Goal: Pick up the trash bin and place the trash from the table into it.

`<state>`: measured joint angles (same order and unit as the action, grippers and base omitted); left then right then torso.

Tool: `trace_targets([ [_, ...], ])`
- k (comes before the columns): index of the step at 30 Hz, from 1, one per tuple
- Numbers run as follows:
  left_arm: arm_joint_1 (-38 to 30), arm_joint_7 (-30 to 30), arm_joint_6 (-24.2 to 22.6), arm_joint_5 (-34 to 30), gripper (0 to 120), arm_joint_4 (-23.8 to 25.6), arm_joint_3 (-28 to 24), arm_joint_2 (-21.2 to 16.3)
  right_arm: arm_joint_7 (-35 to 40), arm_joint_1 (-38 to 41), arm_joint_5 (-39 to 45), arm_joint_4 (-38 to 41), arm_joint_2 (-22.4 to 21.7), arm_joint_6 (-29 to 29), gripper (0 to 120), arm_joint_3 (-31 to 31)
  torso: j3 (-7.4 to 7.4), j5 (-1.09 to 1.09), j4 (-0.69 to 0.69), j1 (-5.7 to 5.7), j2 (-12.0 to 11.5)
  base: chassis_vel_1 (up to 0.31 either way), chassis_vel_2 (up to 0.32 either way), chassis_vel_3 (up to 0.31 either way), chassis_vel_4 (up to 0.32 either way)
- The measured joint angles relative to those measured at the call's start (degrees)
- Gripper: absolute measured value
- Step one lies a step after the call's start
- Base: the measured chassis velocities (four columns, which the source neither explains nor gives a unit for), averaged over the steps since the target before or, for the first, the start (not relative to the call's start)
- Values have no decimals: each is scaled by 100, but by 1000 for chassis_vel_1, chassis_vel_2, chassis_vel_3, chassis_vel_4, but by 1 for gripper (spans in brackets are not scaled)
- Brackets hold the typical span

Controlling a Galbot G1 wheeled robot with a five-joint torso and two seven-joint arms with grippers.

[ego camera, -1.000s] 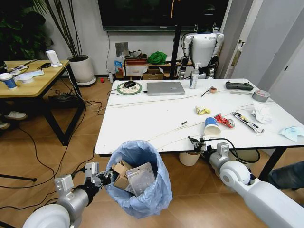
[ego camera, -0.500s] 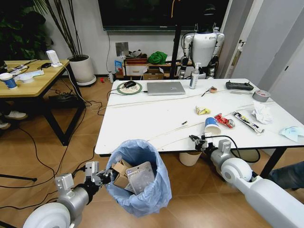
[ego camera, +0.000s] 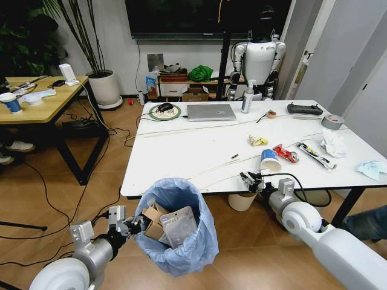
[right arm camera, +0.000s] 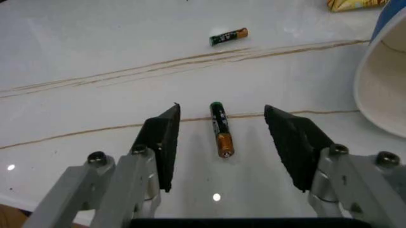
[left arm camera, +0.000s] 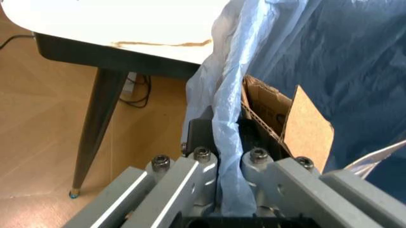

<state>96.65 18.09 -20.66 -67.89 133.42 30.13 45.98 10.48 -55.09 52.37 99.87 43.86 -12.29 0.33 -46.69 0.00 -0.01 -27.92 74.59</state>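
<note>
The trash bin point(ego camera: 181, 241) with its baggy light-blue liner hangs just below the table's front edge point(ego camera: 181, 192). My left gripper point(ego camera: 135, 226) is shut on its rim, and the left wrist view shows the bag point(left arm camera: 304, 61) pinched between the fingers point(left arm camera: 203, 142). Brown cardboard point(ego camera: 152, 217) and a grey packet point(ego camera: 179, 227) lie inside. My right gripper point(ego camera: 247, 179) is open low over the table's front edge, its fingers on either side of a small battery point(right arm camera: 221, 129). Beside it lies the blue-white paper cup point(ego camera: 269, 161) on its side. A second battery point(right arm camera: 228, 36) lies farther in.
More litter lies to the right: a yellow wrapper point(ego camera: 258, 141), a crushed red can point(ego camera: 284, 153), a long wrapper point(ego camera: 315, 155), a white tissue point(ego camera: 333, 145) and a pale-blue tissue point(ego camera: 370, 168). A laptop point(ego camera: 210, 112), bottle point(ego camera: 247, 98) and tape roll point(ego camera: 331, 121) stand at the back. A wooden desk point(ego camera: 36, 103) is at the left.
The right gripper has shifted very slightly at the table's front edge. The left arm and the bin have not moved.
</note>
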Motion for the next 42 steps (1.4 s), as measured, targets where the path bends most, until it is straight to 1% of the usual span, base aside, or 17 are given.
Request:
trace_targets([
  [1,0,0,0,0,0,0,0,0,0,0,0,0,0,0,50,0,0,0,0,0,0,0,0,0,0],
  [7,-19,0,0,-8,0,-2,0,-9,-21,-39,-50,0,-6,-3,76,4,0,0,0,0,0,0,0,0,0],
  [8,-19,0,0,-8,0,-2,0,-9,-21,-39,-50,0,-6,-3,76,4,0,0,0,0,0,0,0,0,0],
  [11,-18,0,0,-9,0,-2,0,-14,-24,-41,-70,-2,-7,-3,88,4,0,0,0,0,0,0,0,0,0],
  [15,-19,0,0,-14,0,-5,0,-19,-33,-46,-85,-7,-14,-3,90,1,0,0,0,0,0,0,0,0,0],
  [17,-19,0,0,-15,0,-7,0,-23,-41,-51,-94,-14,-14,-3,85,-12,0,0,0,0,0,0,0,0,0],
  [20,-17,0,1,-18,0,-7,2,-27,-46,-57,-120,-37,-14,-3,74,-38,0,0,0,0,0,0,0,0,0],
  [22,-11,-1,2,-19,0,-6,7,-30,-63,-67,-165,-64,-23,-1,63,-68,0,0,0,0,0,0,0,0,0],
  [23,-11,-1,2,-19,0,-6,7,-30,-63,-67,-165,-64,-23,-1,63,-68,0,0,0,0,0,0,0,0,0],
  [25,-1,-2,3,-20,0,-4,10,-30,-69,-82,-190,-68,-26,5,57,-80,0,-2,0,0,0,0,0,0,0],
  [26,6,-2,3,-21,0,-3,10,-30,-69,-89,-197,-69,-26,6,50,-82,1,-2,0,0,0,0,0,0,0],
  [29,6,-2,3,-22,0,2,12,-30,-70,-95,-211,-66,-28,6,38,-87,1,-2,0,0,0,0,0,0,0],
  [31,6,-2,3,-22,0,3,12,-30,-71,-95,-211,-64,-30,6,35,-88,1,-1,0,0,0,0,0,0,0],
  [37,2,-2,3,-22,0,2,13,-20,-72,-85,-205,-62,-44,-1,8,-93,0,0,0,0,0,0,0,0,0],
  [38,2,-2,3,-22,0,2,13,-20,-72,-85,-205,-62,-44,-1,8,-93,0,0,0,0,0,0,0,0,0],
  [39,1,-2,3,-22,0,0,12,-17,-73,-80,-203,-66,-43,-1,4,-93,0,0,0,0,0,0,0,0,0],
  [42,-4,-2,3,-22,0,-4,7,-12,-72,-66,-194,-68,-37,-2,0,-107,0,0,0,0,0,0,0,0,0],
])
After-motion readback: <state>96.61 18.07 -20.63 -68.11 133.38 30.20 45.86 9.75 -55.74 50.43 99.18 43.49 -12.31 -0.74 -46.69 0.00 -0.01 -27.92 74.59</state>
